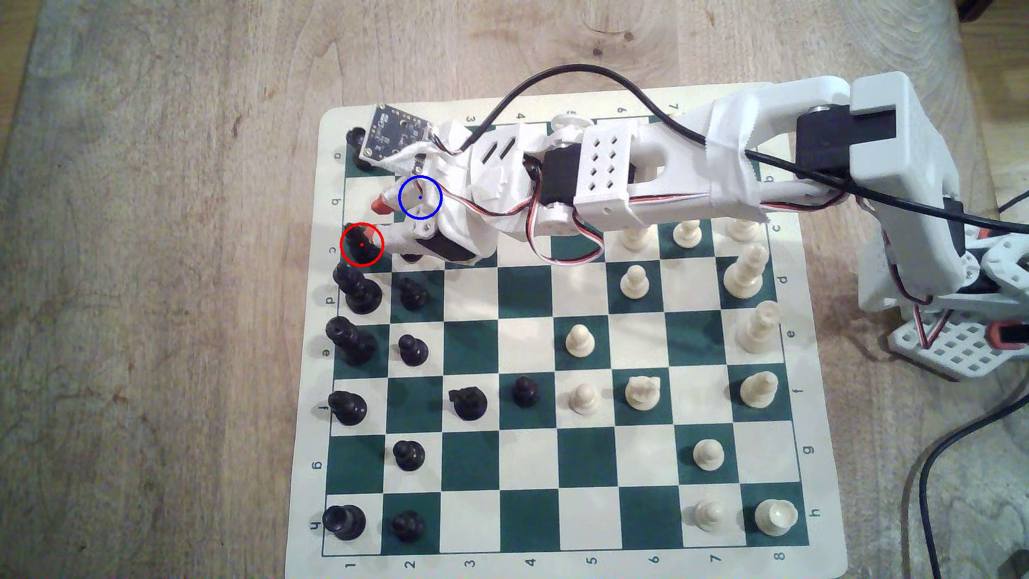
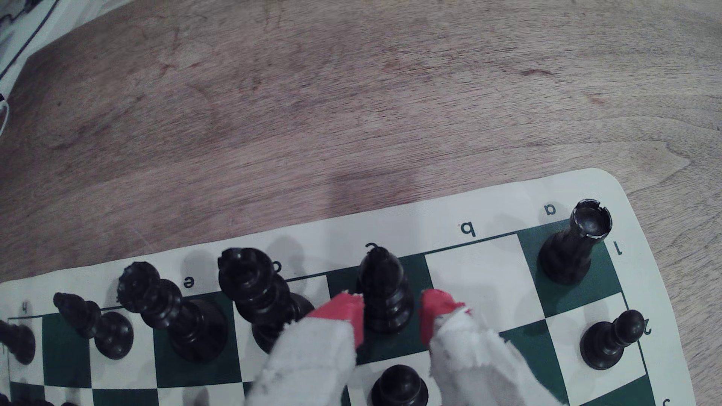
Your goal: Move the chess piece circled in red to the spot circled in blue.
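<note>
Bishop (image 2: 385, 296), glossy black with rounded tapering head, stands between parted red-tipped jaws, gaps either side.

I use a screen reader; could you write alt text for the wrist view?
The open gripper straddles a black bishop on a green edge square, red-tipped jaws either side of it. A rook stands on the board's corner, other black pieces alongside.

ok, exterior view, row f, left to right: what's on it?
Tall black piece → black knight → black pawn → white pawn → white knight → tall white piece.
</note>
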